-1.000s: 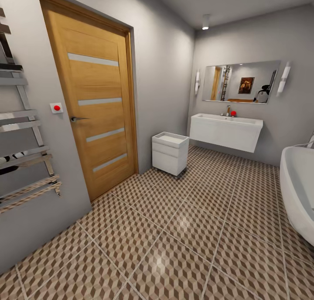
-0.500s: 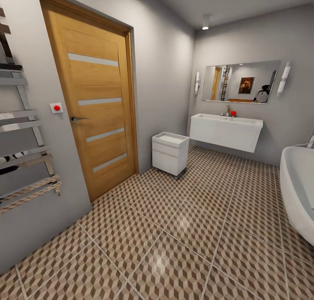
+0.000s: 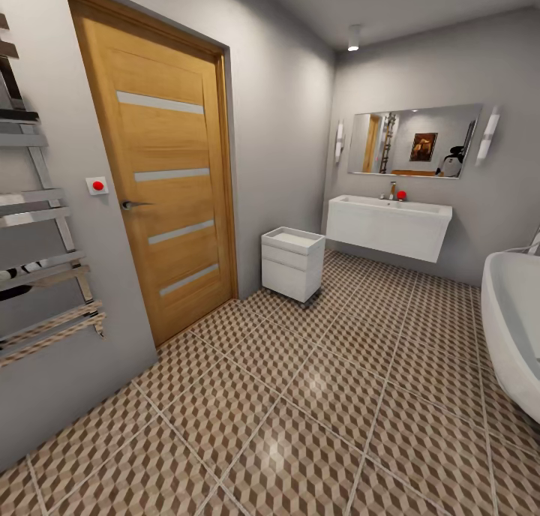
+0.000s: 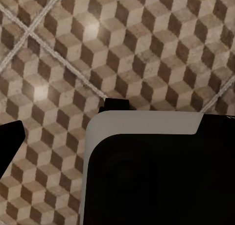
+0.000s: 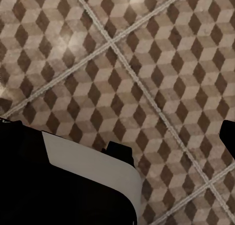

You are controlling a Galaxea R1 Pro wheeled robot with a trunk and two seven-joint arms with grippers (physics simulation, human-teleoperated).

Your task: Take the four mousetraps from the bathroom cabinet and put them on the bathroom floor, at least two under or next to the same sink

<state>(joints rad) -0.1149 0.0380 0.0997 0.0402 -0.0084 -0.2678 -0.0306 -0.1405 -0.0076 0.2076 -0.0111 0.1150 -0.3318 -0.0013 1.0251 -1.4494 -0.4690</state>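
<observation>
**No traps in sight**

Bathroom sink (image 3: 390, 227) on far wall, cube-tiled bathroom floor (image 3: 315, 396) beneath the fingers. Finger spread: cannot tell, either arm. The white drawer unit (image 3: 292, 262) is the cabinet.

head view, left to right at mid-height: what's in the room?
towel rail → wooden door → white drawer unit → bathroom sink → bathtub

open bathroom floor (image 3: 315, 396), bathtub (image 3: 510, 328) flanking
</observation>
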